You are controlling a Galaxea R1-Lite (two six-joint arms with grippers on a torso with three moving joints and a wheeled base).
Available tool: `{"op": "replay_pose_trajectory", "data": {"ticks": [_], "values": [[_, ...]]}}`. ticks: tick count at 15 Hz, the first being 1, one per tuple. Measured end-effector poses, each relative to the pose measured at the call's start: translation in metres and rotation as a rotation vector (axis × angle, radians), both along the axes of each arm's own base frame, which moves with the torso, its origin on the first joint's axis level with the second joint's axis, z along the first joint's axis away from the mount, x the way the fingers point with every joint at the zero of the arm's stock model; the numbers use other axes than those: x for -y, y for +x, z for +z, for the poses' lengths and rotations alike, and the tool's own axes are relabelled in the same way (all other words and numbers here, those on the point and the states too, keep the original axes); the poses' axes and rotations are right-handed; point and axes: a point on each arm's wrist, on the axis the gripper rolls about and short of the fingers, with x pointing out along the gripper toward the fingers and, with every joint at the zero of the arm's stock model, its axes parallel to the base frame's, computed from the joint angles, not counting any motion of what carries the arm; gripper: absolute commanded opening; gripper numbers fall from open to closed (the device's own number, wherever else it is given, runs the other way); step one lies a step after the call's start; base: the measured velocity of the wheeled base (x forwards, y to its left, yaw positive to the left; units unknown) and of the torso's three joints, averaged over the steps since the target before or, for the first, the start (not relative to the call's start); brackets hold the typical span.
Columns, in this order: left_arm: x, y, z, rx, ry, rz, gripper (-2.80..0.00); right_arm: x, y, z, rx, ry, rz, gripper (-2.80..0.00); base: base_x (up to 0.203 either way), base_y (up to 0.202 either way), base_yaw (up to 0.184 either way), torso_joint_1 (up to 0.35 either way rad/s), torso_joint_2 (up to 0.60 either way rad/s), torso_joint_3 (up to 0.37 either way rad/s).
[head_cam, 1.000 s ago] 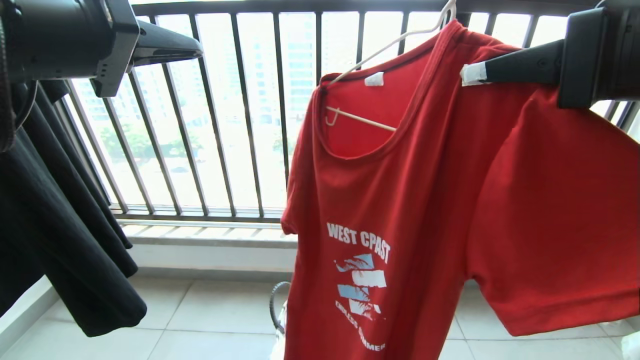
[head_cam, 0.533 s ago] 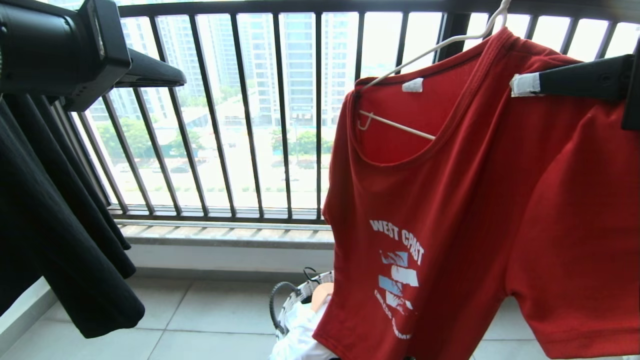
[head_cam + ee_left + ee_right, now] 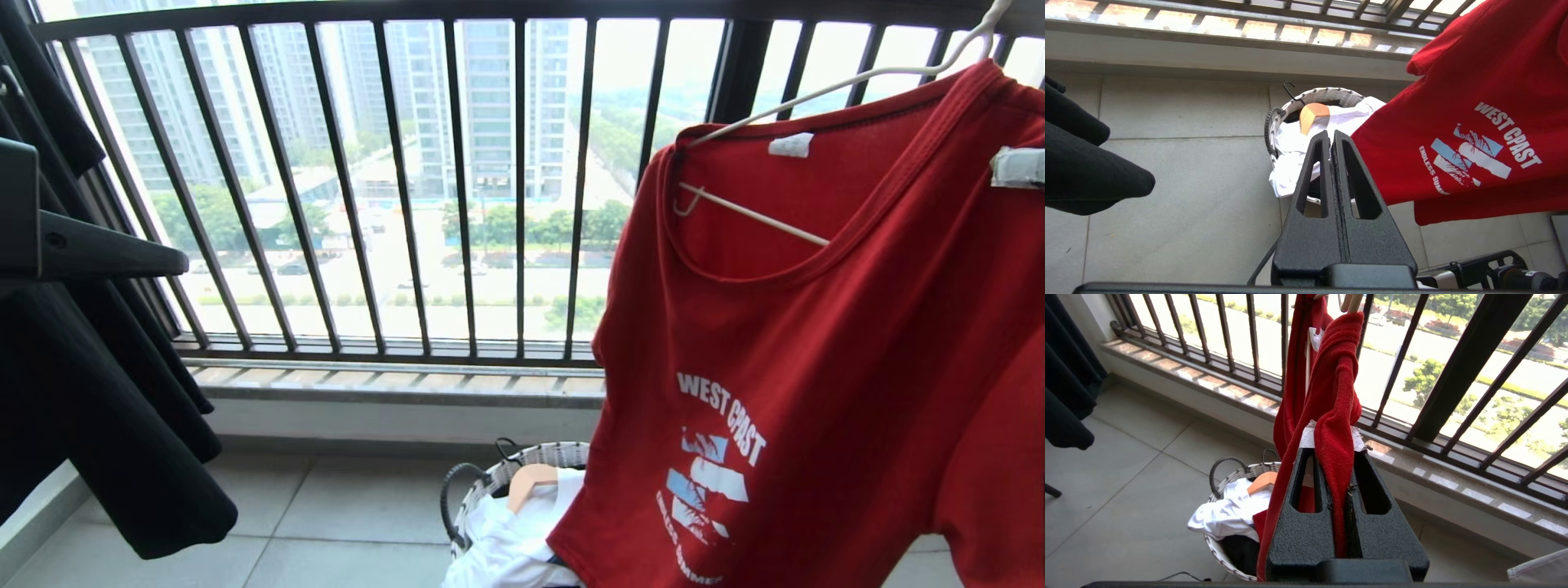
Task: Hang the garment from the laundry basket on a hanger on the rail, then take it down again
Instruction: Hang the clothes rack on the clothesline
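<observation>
My left arm has dropped lower and the red T-shirt now sits further right in the head view.
My right gripper pinches its shoulder fabric on the white hanger; my left gripper is closed, empty, beside the hanging black clothes.

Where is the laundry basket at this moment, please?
In the head view the laundry basket stands on the tiled floor low in the middle, below the balcony railing, with the red T-shirt's hem hanging over its right side.
</observation>
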Motion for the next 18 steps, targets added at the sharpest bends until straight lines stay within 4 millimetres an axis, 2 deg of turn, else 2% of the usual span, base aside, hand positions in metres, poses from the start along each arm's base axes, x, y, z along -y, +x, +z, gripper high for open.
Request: {"op": "replay_pose_trajectory", "data": {"ticks": [4, 9, 18], "values": [[-0.006, -0.014, -0.008, 0.028, 0.08, 0.011, -2.8, 0.011, -0.014, -0.007, 0.012, 0.0, -0.051, -2.8, 0.0, 0.0, 0.0, 0.088, -0.53, -0.342], [-0.003, -0.009, -0.003, 0.059, 0.048, -0.027, -2.8, 0.013, -0.016, -0.014, -0.002, -0.008, -0.058, -2.8, 0.0, 0.0, 0.0, 0.153, -0.47, -0.324], [-0.01, -0.031, 0.005, 0.123, 0.029, -0.026, -2.8, 0.022, -0.03, -0.024, -0.001, -0.006, -0.054, -2.8, 0.0, 0.0, 0.0, 0.19, -0.49, -0.304]]}}
